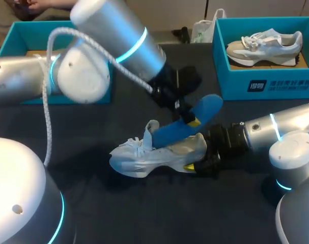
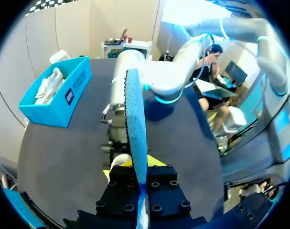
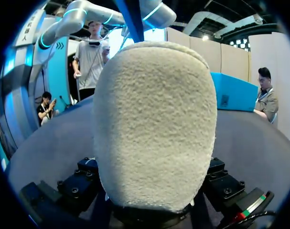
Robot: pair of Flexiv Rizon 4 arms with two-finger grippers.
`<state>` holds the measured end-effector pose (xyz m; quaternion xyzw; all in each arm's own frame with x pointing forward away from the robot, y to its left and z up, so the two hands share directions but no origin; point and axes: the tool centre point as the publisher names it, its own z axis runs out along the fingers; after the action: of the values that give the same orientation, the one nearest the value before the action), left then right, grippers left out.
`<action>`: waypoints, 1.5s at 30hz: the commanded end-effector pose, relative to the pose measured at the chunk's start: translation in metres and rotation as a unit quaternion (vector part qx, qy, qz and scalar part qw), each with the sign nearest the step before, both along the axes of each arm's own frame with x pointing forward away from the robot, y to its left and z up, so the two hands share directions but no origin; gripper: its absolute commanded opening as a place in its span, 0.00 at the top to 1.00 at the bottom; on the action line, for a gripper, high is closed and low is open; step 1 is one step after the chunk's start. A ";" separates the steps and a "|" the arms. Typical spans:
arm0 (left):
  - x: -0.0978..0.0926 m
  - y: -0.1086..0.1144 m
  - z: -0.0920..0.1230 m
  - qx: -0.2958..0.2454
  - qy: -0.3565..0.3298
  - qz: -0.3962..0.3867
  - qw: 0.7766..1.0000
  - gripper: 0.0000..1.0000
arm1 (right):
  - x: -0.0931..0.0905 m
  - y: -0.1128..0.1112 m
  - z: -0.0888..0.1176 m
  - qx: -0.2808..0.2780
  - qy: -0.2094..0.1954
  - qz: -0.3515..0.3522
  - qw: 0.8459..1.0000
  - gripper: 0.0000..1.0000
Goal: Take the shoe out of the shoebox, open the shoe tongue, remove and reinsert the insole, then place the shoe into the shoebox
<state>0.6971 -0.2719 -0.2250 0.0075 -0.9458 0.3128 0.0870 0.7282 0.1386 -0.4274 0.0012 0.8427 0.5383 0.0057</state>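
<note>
On dark table (image 1: 93,203), far right: teal shoebox (image 1: 266,84) holding second sneaker (image 1: 263,46). Mid-table: white sneaker (image 1: 144,157), heel clamped in right gripper (image 1: 200,160). Slanting over its opening: blue insole (image 1: 205,109), pinched tight in left gripper (image 1: 190,119).

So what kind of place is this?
Probably a robot lab or demo bench: over a dark table, the left arm holds a blue insole, the right arm a white shoe, a blue shoebox nearby.

Dark table (image 1: 144,213), 2 teal shoeboxes (image 1: 266,84) (image 1: 11,43) at back, white shoe (image 1: 139,160) mid-table
</note>
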 end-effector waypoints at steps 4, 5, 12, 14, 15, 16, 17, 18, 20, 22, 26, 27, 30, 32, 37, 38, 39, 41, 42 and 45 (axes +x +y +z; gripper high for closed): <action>0.000 0.003 0.054 -0.025 0.032 -0.021 0.999 1.00 | 0.002 0.004 -0.006 -0.004 0.001 0.000 1.000 1.00; 0.000 0.002 0.060 -0.029 0.028 -0.018 0.999 1.00 | 0.002 0.004 -0.006 -0.004 0.001 0.000 1.000 1.00; 0.005 -0.010 0.100 -0.083 0.060 0.018 0.995 1.00 | 0.002 0.004 -0.006 -0.004 0.001 0.000 1.000 1.00; 0.006 -0.014 0.108 -0.098 0.077 0.022 0.992 1.00 | 0.002 0.004 -0.006 -0.004 0.001 0.000 1.000 1.00; 0.006 -0.014 0.108 -0.098 0.077 0.022 0.992 1.00 | 0.002 0.004 -0.006 -0.004 0.001 0.000 1.000 1.00; 0.007 -0.017 0.116 -0.118 0.103 0.022 0.987 1.00 | 0.002 0.004 -0.006 -0.004 0.001 0.000 1.000 1.00; 0.007 -0.017 0.118 -0.120 0.105 0.023 0.987 1.00 | 0.002 0.004 -0.006 -0.004 0.001 0.000 1.000 1.00; 0.007 -0.017 0.125 -0.136 0.119 0.024 0.983 1.00 | 0.002 0.004 -0.006 -0.004 0.001 0.000 1.000 1.00; 0.008 -0.018 0.133 -0.151 0.136 0.024 0.979 1.00 | 0.002 0.004 -0.006 -0.004 0.001 0.000 1.000 1.00; 0.008 -0.018 0.143 -0.171 0.146 0.031 0.974 1.00 | 0.002 0.004 -0.006 -0.004 0.001 0.000 1.000 1.00; 0.010 -0.014 0.164 -0.213 0.160 0.048 0.963 1.00 | 0.002 0.004 -0.006 -0.004 0.001 0.000 1.000 1.00; 0.010 -0.013 0.167 -0.218 0.164 0.049 0.961 1.00 | 0.002 0.004 -0.006 -0.004 0.001 0.000 1.000 1.00; 0.010 -0.007 0.180 -0.248 0.188 0.058 0.949 1.00 | 0.002 0.004 -0.006 -0.004 0.001 0.000 1.000 1.00; 0.010 -0.004 0.188 -0.262 0.205 0.056 0.942 1.00 | 0.002 0.004 -0.006 -0.004 0.001 0.000 1.000 1.00; 0.009 0.002 0.198 -0.272 0.208 0.035 0.939 1.00 | 0.002 0.004 -0.006 -0.004 0.001 0.000 1.000 1.00; 0.009 0.002 0.198 -0.272 0.208 0.035 0.939 1.00 | 0.002 0.004 -0.006 -0.004 0.001 0.000 1.000 1.00; 0.009 0.002 0.198 -0.272 0.208 0.035 0.939 1.00 | 0.002 0.004 -0.006 -0.004 0.001 0.000 1.000 1.00; 0.009 0.002 0.198 -0.272 0.208 0.035 0.939 1.00 | 0.002 0.004 -0.006 -0.004 0.001 0.000 1.000 1.00; 0.009 0.002 0.198 -0.272 0.208 0.035 0.939 1.00 | 0.002 0.004 -0.006 -0.004 0.001 0.000 1.000 1.00; 0.009 0.002 0.198 -0.272 0.208 0.035 0.939 1.00 | 0.002 0.004 -0.006 -0.004 0.001 0.000 1.000 1.00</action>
<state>0.7060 -0.2689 -0.0269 0.0816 -0.7847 0.5520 0.2699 0.7282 0.1386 -0.4274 0.0012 0.8427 0.5383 0.0057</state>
